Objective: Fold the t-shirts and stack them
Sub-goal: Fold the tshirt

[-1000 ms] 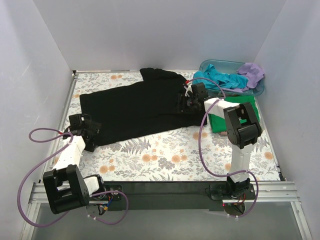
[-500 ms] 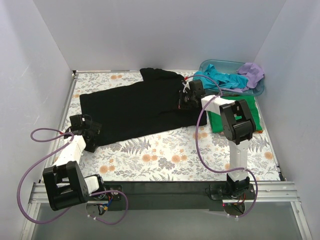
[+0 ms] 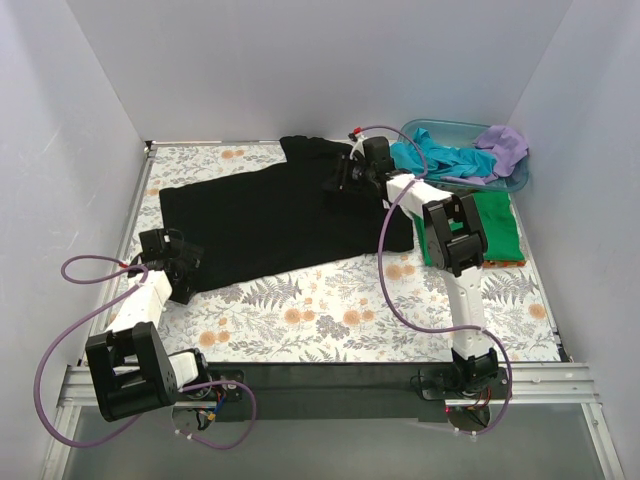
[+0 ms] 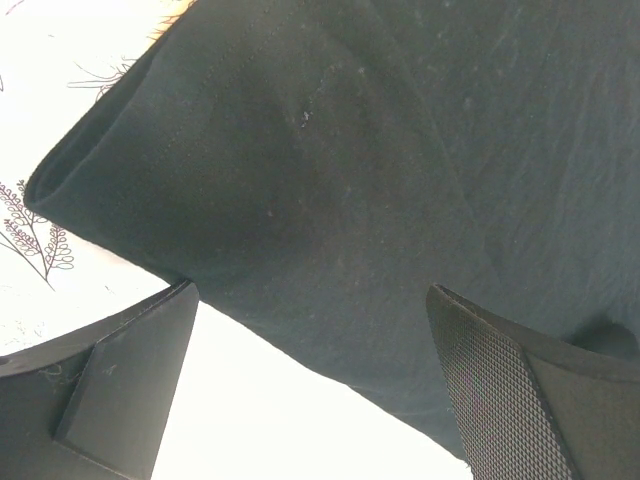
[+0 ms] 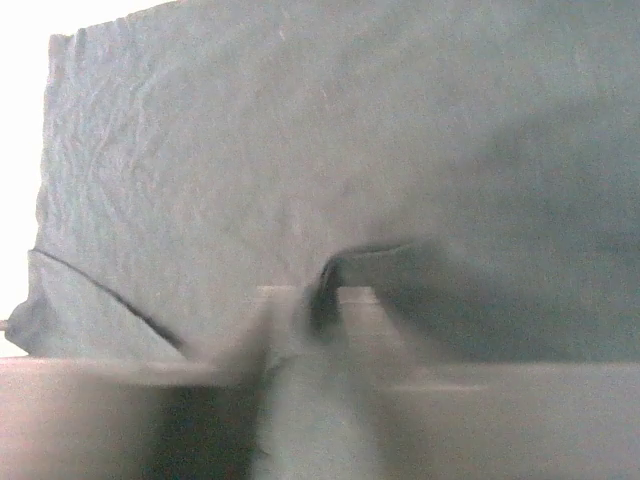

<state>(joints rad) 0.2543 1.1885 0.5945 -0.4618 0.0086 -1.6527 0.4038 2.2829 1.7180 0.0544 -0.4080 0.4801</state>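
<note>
The black t-shirt (image 3: 260,215) lies spread across the floral table. My right gripper (image 3: 342,178) is over its far right part, opening over a raised pinch of black cloth; the blurred right wrist view shows the fold (image 5: 350,262) between the half-open jaws (image 5: 325,300). My left gripper (image 3: 186,262) is open at the shirt's near left hem; the left wrist view shows black cloth (image 4: 330,180) beyond the spread fingers (image 4: 500,390), nothing between them. A folded green t-shirt (image 3: 495,225) lies at the right. Teal (image 3: 440,160) and lilac (image 3: 503,147) shirts sit in the tub.
A translucent blue tub (image 3: 450,128) stands at the back right corner. White walls enclose the table on three sides. Purple cables loop from both arms. Bare floral table (image 3: 330,310) shows in front of the shirt.
My right gripper has moved back and to the left over the shirt. More of the green shirt shows. The left arm has not moved.
</note>
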